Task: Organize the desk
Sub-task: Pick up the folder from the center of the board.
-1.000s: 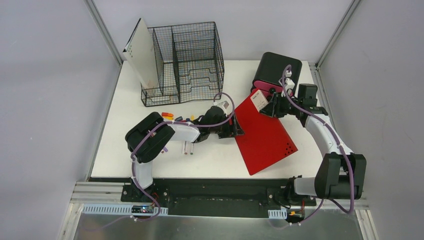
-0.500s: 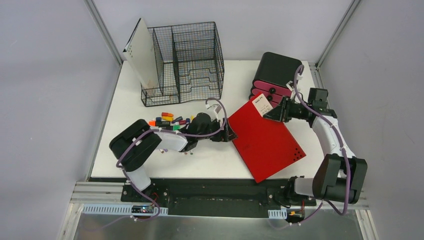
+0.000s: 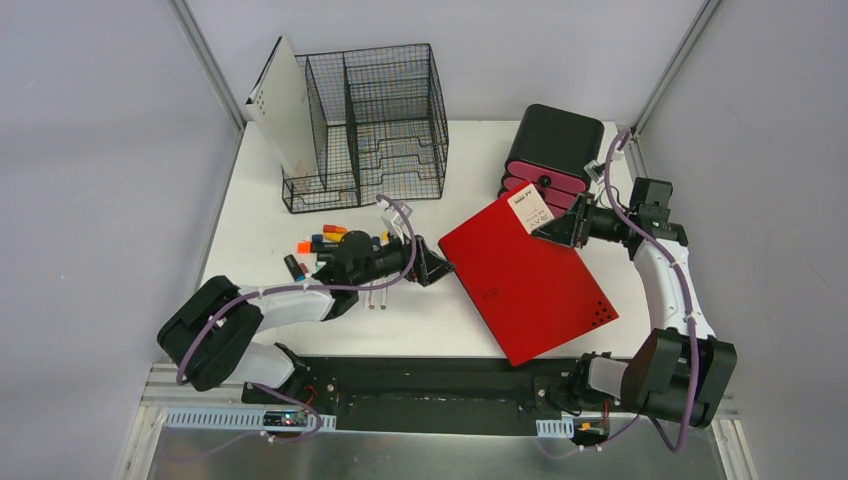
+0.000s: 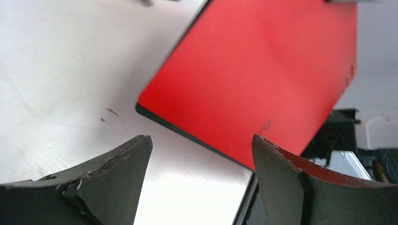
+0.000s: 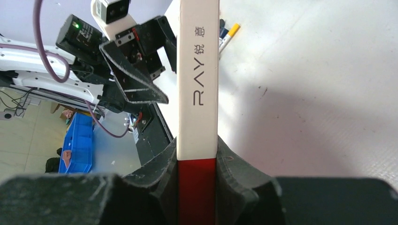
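Since the earlier frame the left gripper (image 3: pixel 432 268) has been drawn back to the left, off the red folder (image 3: pixel 525 275), and its jaws have been widened. The folder has been raised a little by the right gripper (image 3: pixel 560 228).

The left gripper (image 4: pixel 201 140) is now seen wide open and empty, just beside the folder's (image 4: pixel 263 70) near-left corner but apart from it. The right gripper (image 5: pixel 197 154) is clamped on the folder's (image 5: pixel 197 70) white-labelled edge, at its far corner in front of the box (image 3: pixel 552 150).

The desk (image 3: pixel 250 250) lies under everything. The rack (image 3: pixel 365 125) is set at its far left and loose pens (image 3: pixel 335 240) are scattered between rack and left arm.

The step in hand is judged to be a handover: the folder has been released by one arm and left to the other. Next, the folder probably needs to be lifted clear and carried toward the rack. A one-corner grip is held, so sag or twist must be allowed for.
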Controlling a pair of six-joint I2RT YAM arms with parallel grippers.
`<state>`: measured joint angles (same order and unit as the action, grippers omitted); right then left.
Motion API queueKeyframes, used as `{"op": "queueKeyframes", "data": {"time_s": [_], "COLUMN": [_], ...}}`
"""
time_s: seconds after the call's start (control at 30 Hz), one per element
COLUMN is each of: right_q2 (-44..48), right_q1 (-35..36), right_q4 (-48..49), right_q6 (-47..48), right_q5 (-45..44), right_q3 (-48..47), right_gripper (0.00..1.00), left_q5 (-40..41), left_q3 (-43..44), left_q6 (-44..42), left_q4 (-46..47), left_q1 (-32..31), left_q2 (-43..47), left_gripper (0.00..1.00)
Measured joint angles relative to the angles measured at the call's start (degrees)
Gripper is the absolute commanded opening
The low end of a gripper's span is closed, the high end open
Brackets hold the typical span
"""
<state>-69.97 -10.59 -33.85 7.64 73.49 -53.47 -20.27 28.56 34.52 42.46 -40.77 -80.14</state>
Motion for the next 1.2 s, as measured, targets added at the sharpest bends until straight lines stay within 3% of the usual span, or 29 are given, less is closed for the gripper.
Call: {"op": "queueKeyframes", "data": {"time_s": [0.2, 0.33, 0.53, 0.73, 0.9, 1.1, 1.2], "right_q2": [0.0, 0.0, -0.1, -0.1, -0.4, -0.4, -0.6], "right_q1": [0.0, 0.1, 3.3, 7.3, 8.4, 8.6, 8.4], "right_q4": [0.8, 5.9, 11.0, 15.4, 20.2, 24.0, 26.1], "right_q6": [-2.2, -8.1, -15.2, -21.5, -27.0, -29.5, -29.0], "right_q5": [2.9, 4.4, 4.9, 5.0, 4.8, 4.8, 4.7], "right_q3": [-2.8, -3.5, -5.3, -8.0, -8.0, -7.3, -6.2], "right_gripper": [0.00, 0.00, 0.00, 0.00, 0.00, 0.00, 0.00], "left_q5": [-1.2, -0.9, -0.9, -0.9, -1.3, -2.9, -5.0], "left_q3": [-5.6, -7.5, -7.9, -6.6, -4.2, -1.7, -1.4], "left_q6": [-0.1, 0.6, 4.1, 8.6, 13.2, 16.4, 17.2], "left_q4": [2.6, 5.7, 11.3, 20.2, 27.6, 31.4, 30.9], "left_q1": [0.0, 0.0, 0.0, -0.1, 0.0, 0.0, 0.0], "left_q2": [8.1, 10.8, 8.9, 1.3, -3.3, -3.3, -1.7], "left_gripper": [0.85, 0.93, 0.95, 0.92, 0.67, 0.04, 0.00]}}
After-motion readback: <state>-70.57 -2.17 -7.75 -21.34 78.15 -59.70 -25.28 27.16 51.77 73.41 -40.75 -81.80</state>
